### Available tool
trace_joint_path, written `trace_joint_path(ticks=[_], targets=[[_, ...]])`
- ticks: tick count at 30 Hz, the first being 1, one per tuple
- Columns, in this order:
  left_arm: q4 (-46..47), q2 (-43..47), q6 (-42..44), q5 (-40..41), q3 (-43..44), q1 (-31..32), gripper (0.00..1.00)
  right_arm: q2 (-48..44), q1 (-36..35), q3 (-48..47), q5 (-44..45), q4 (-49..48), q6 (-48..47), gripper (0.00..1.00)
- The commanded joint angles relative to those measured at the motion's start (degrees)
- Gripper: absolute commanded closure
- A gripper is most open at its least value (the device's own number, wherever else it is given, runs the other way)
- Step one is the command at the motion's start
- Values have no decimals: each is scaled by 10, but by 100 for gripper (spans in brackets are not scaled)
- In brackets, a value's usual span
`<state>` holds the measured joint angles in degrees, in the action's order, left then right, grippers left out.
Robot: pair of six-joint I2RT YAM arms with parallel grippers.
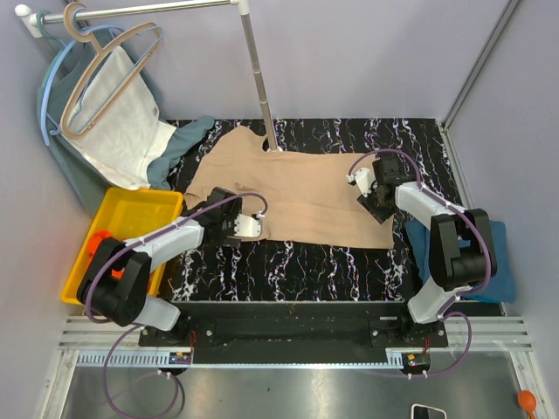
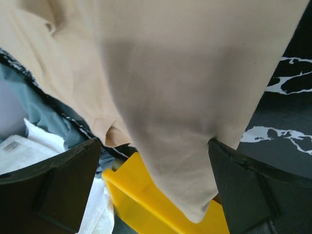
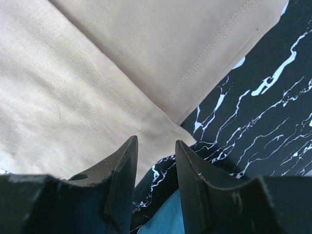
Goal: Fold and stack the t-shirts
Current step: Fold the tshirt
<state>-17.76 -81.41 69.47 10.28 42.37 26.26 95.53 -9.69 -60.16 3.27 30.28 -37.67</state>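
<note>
Where the overhead view takes in the black marbled table [image 1: 288,262] between grey walls, the beige shirt [image 1: 306,196] lies spread flat, and the right arm partly hides the blue shirt [image 1: 500,253]. From the left wrist, the left gripper [image 2: 153,190] gapes wide over the beige hem, with a blurred yellow bin [image 2: 141,200] beyond. From the right wrist, the right gripper [image 3: 156,156] has its fingers apart and empty at the beige shirt's corner.

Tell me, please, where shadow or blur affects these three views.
Left wrist: a soft shadow darkens the middle of the beige t-shirt; the left pincer looks dark, undetailed. Right wrist: hem stitching is sharp. Top external: evenly lit, in focus.
</note>
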Motion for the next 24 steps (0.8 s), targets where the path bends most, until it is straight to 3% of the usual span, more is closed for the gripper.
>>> trace_joint_path(ticks=[1,11,24], targets=[[32,-24,-9,-18,3,-4,1,9,-1,-19,-19,0,-5,56],[32,-21,5,-5,-33,-6,1,29,-1,-4,-15,-7,-33,56],[-6,24,33,14,-69,-2,1,8,3,70,85,-51,-112,58]])
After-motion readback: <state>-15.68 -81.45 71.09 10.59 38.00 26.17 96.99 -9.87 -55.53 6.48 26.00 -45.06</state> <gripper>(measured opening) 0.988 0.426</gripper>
